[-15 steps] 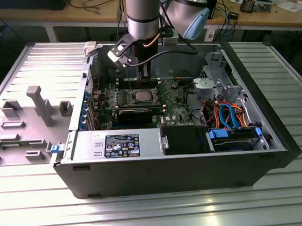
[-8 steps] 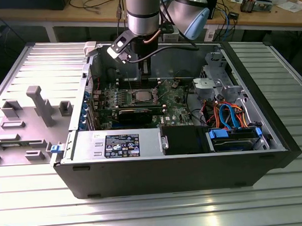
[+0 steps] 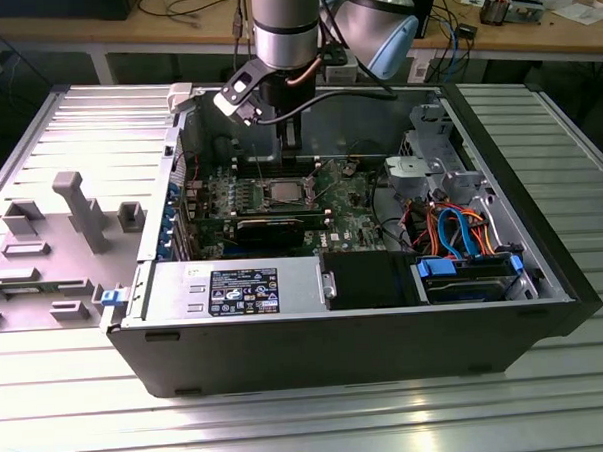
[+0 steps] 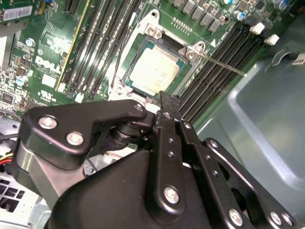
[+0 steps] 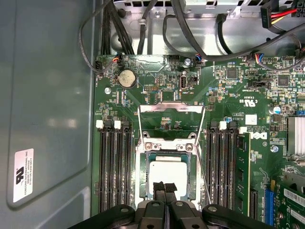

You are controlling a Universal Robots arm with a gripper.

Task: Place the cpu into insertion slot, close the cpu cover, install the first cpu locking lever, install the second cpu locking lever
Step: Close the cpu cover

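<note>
Evidently, cpu point(image 5: 169, 175): was seated flat in the insertion slot point(image 5: 141, 167), silver top upward.
Cpu cover point(image 5: 170, 108): was swung open, tilted up off the chip.
Gripper point(image 5: 165, 187): fingertips were pressed together with nothing clamped; it was held just above the cpu's edge, at 12 o'clock from it in the exterior view.
Locking lever point(image 4: 219, 64): was angled away from the socket corner.
Graphics card point(image 3: 272, 227): was mounted at 6 o'clock from the cpu in the exterior view.

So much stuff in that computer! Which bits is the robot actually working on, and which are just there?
Job: cpu, seated in insertion slot; cpu cover, open; locking lever; hand near the cpu.
Just there: graphics card, coin battery, memory slots, orange and blue cables.
</note>
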